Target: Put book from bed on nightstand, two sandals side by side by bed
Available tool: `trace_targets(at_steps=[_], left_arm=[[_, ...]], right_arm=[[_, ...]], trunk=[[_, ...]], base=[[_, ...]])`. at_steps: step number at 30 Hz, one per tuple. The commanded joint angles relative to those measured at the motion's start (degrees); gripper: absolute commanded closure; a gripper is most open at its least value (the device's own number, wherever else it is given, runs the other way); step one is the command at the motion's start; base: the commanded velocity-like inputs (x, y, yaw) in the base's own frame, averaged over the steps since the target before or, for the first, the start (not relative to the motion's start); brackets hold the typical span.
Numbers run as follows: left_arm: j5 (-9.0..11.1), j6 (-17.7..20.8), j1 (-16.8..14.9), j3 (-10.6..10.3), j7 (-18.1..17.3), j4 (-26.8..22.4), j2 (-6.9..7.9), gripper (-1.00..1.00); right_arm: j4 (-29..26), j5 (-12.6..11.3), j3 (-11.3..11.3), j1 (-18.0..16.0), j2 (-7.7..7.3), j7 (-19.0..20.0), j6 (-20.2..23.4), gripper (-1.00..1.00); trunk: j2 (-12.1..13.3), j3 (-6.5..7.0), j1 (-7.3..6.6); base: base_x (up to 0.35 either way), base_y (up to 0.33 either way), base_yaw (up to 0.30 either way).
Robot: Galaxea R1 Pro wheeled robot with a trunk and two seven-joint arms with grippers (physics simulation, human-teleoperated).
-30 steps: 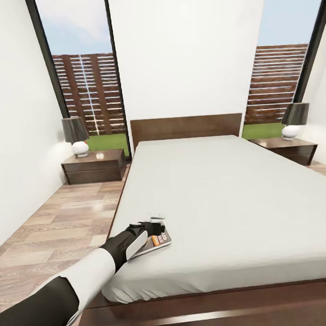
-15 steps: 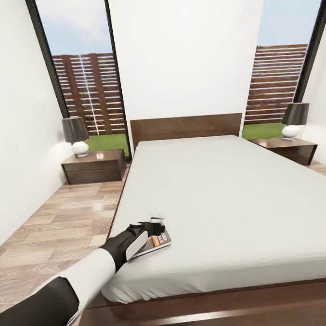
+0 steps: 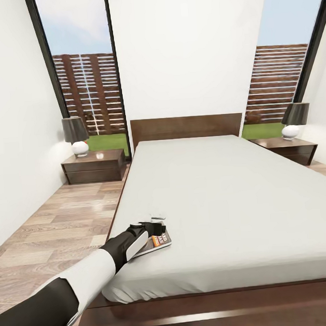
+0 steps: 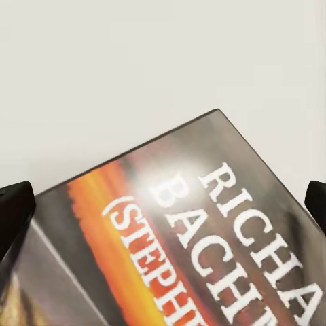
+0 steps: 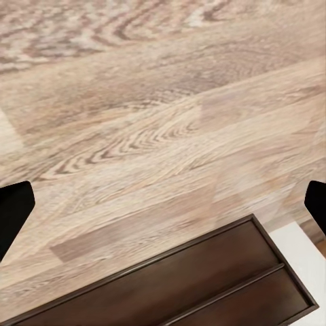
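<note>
Nothing had shifted: the left gripper (image 3: pixel 155 227) stayed wide open over the book (image 3: pixel 157 241), at the bed's (image 3: pixel 232 197) seven o'clock corner, ungrasped.

The bed (image 3: pixel 232 197) is showing a smooth, matt pale mattress on a dark polished wood frame. The book (image 4: pixel 204 244) is catching a soft glare on its glossy paper cover. The floor (image 5: pixel 149 122) is displaying grained light wood planks with a slight sheen. The nightstand (image 3: pixel 93 166) is looking like glossy dark wood.
</note>
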Motion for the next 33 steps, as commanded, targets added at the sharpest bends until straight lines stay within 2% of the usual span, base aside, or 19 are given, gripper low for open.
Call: trace_targets(at_steps=[1,33], left_arm=[[1.49,0.04,0.39,-0.46,0.46,-0.04,0.06,-1.00],[1.58,0.18,0.25,-0.46,0.97,-0.98,0.28,-1.00]], right_arm=[[0.12,-0.02,-0.37,-0.03,-0.01,-0.02,-0.46,-1.00],[0.12,0.01,-0.36,-0.02,0.09,-0.19,-0.46,-1.00]], trunk=[[-0.01,-0.06,0.00],[-0.01,-0.06,0.00]], base=[[0.000,0.000,0.000],[0.000,0.000,0.000]])
